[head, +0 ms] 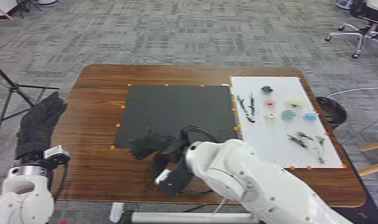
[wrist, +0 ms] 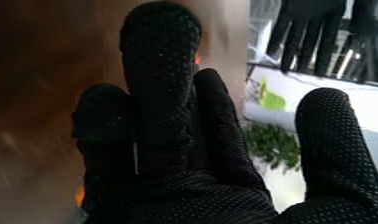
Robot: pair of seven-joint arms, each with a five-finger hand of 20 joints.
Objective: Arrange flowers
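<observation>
In the head view, my right hand (head: 155,144) is over the black board's (head: 175,111) lower edge, holding nothing that I can see. My left hand (head: 40,122) lies beyond the table's left side, fingers straight. On the white sheet (head: 264,137) at the right lie black strips (head: 249,109), small flower heads in dark, pink (head: 270,102), pale yellow (head: 295,103) and blue (head: 288,114), and green sprigs (head: 301,140). In the right wrist view, my right hand (wrist: 190,165) has its fingers extended, the thumb apart; dark shapes show farther off.
Small orange tabs (head: 118,125) mark the edges of the board and sheet on the brown table (head: 88,165). A black bin (head: 333,111) stands off the table's right side, and a tripod (head: 14,87) stands at the left. Leafy greenery (wrist: 274,146) shows beside the thumb in the right wrist view.
</observation>
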